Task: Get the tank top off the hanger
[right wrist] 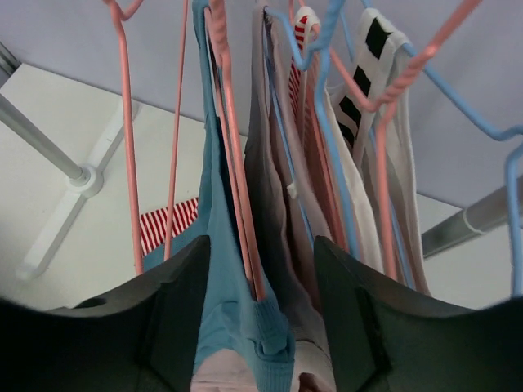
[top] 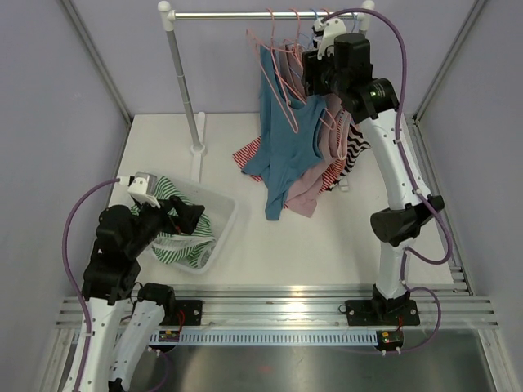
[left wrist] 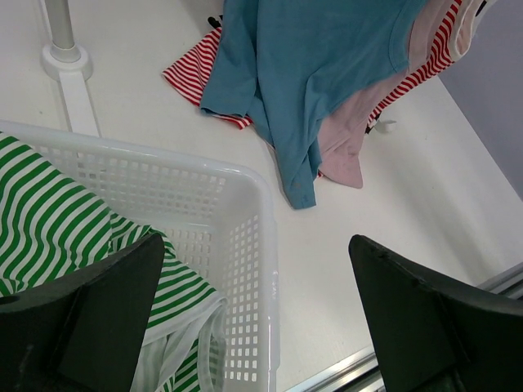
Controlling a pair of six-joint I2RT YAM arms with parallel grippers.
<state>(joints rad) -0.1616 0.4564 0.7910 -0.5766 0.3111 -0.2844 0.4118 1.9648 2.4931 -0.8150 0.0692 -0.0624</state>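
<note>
A blue tank top hangs on a pink hanger from the rail, its hem trailing on the table. My right gripper is up at the hanger's shoulder. In the right wrist view its jaws stand apart around the blue strap and the pink hanger wire, with pale pink cloth also between them. My left gripper hovers open over the white basket. In the left wrist view the left gripper holds nothing, and the blue tank top shows beyond it.
A green-striped garment lies in the basket. More clothes crowd the rail: pale pink, red-striped, black-and-white. An empty pink hanger hangs to the left. The rack's pole stands at the back left.
</note>
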